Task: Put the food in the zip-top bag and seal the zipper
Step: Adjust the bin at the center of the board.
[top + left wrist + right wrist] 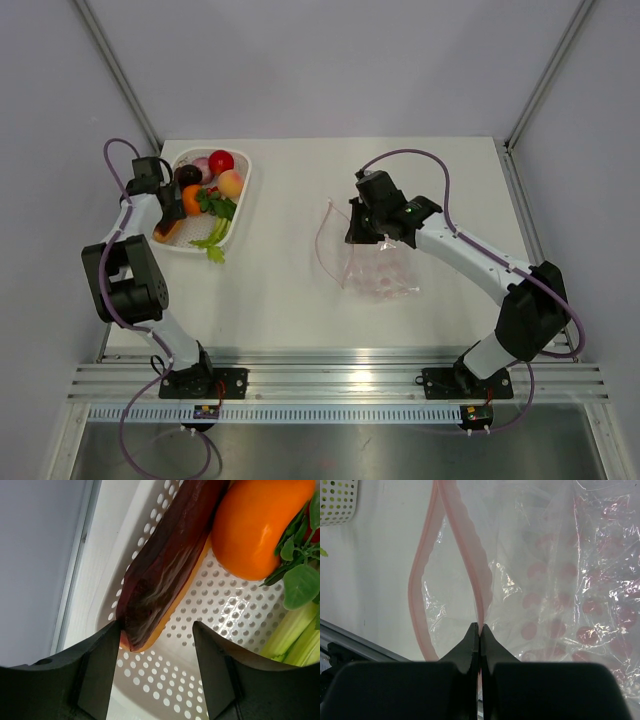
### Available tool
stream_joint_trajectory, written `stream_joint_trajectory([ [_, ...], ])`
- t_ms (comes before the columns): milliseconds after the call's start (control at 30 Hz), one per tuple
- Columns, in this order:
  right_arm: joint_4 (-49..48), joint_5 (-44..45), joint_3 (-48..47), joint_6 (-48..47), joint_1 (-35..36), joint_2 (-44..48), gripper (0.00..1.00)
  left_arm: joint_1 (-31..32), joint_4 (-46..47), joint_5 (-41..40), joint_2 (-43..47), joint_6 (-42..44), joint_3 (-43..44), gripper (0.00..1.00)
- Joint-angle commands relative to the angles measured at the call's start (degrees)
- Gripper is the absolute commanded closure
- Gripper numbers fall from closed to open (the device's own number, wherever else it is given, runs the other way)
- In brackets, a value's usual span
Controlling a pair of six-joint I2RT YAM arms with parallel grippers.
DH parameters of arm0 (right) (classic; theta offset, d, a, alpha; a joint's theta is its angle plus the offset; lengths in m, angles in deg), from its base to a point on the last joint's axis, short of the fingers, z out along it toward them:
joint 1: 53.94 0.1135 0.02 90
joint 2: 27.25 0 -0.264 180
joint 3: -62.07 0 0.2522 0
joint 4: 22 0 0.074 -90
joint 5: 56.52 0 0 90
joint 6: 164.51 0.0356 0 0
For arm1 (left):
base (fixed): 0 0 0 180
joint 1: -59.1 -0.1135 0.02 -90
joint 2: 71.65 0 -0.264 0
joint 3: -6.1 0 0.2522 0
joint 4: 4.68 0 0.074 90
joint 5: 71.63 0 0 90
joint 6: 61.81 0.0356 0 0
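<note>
Right tool (479, 636), clamped tight on the zipper (470, 555), props the zip-top bag (560, 580) open, while left tool (155, 680), open and empty, straddles the chocolate-topped bread in the basket (225, 610).

No legible text, label, brand or number on anything in view.

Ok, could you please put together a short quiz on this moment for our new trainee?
1. True or false: the zip-top bag already holds food.
2. What does the right gripper pinch? A basket rim, B zipper, C celery.
3. Which food has its end between the open fingers of the left gripper?
Key: 1 false; 2 B; 3 the chocolate-topped bread.
</note>
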Motion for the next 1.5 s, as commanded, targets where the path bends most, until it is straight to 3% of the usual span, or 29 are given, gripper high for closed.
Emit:
stream_joint_trajectory([
  [0,0.04,-0.15,-1.31,-1.21,0.34,-0.26,1.0,-0.33,3.84,0.0,3.52,-2.58,-0.13,0.38],
  [200,-0.05,-0.24,-0.96,-1.21,0.35,-0.35,1.0,0.2,0.84,12.19,11.34,-7.07,-3.99,0.39],
  [433,-0.14,-1.47,-1.04,-1.13,0.34,-0.88,1.0,4.59,-2.84,15.91,20.4,-5.06,-9.18,0.39],
  [600,-0.14,-1.82,-1.05,-0.69,0.34,-0.09,1.0,7.75,-5.14,21.43,17.77,-4.27,-9.44,0.4],
  [1033,1.62,0.03,-0.87,0.9,0.34,3.52,1.0,22.51,4.7,36.82,5.22,-12.78,-7.34,0.42],
  [1233,2.41,-0.15,-0.26,1.34,0.34,4.39,1.0,25.42,7.26,42.54,0.19,-17.27,-0.23,0.43],
  [1333,2.68,0.38,0.27,1.34,0.34,5.62,1.0,25.33,2.54,39.13,2.29,-13.78,3.99,0.42],
  [1433,2.5,0.82,1.41,1.6,0.34,6.85,1.0,24.9,-5.36,27.2,4.66,-10.69,8.3,0.42],
  [1467,2.24,0.82,1.76,1.77,0.34,6.94,1.0,24.72,-6.79,19.16,6.59,-10.86,8.66,0.42],
])
